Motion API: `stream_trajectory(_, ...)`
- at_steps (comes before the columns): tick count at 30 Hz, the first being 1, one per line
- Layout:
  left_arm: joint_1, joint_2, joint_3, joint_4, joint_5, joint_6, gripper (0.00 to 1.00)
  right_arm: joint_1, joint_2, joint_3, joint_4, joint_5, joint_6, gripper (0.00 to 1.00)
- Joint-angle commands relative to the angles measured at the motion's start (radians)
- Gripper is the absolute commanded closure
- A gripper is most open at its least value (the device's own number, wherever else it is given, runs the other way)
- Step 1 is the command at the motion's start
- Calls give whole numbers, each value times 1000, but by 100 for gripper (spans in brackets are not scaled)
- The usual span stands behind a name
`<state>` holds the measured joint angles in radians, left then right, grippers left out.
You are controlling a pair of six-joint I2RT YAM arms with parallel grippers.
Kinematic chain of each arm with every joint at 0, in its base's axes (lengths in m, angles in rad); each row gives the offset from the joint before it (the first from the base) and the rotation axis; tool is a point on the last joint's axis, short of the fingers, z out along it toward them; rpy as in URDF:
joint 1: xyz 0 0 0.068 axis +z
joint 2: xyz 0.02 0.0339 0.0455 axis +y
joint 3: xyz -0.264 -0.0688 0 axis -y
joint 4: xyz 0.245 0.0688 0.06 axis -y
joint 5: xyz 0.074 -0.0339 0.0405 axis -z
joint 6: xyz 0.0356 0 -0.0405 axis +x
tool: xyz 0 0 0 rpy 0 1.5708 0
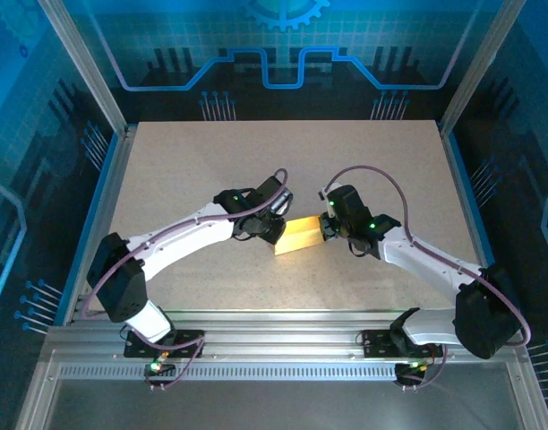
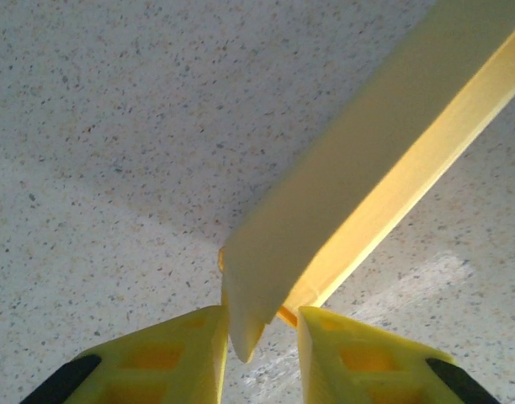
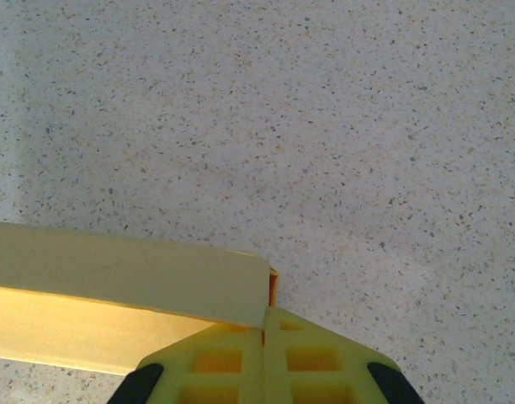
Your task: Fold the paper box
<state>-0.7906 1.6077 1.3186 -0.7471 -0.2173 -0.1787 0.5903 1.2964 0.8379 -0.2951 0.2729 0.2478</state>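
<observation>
Left end effector (image 2: 263,337) is narrow, jaws either side of the paper box (image 1: 298,237) at its left end flap. Can't tell if it's really gripping. The box is mid-counter (image 1: 184,161) between the arms and looks tube-shaped. Right end effector (image 3: 264,328) is pinched shut on the box's right edge. My guess: we're at closing the ends, next is tucking that flap. One box, two end effectors.

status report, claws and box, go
Left claw straddling one end of paper box, grip unclear. Right claw shut on its other end. Nothing seen in the way.
</observation>
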Motion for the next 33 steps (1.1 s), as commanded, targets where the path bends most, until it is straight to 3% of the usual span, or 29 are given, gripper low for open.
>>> stream_trajectory(1,-7,17,31,-48,-44,19,75,19,15,3,-83,-15,18,100)
stream_trajectory(19,-7,58,79,-44,-51,-73,100,21,3,-3,-89,-24,19,100)
stream_trajectory(24,-8,76,91,-47,-48,-80,100,23,5,-3,-87,-27,19,100)
stream_trajectory(26,-7,90,99,-54,-47,-77,90,23,6,-3,-87,-27,18,100)
stream_trajectory(28,-7,104,105,-61,-48,-76,88,23,6,-2,-87,-27,18,100)
stream_trajectory(33,-7,110,113,-67,-54,-79,98,23,6,-1,-90,-24,16,100)
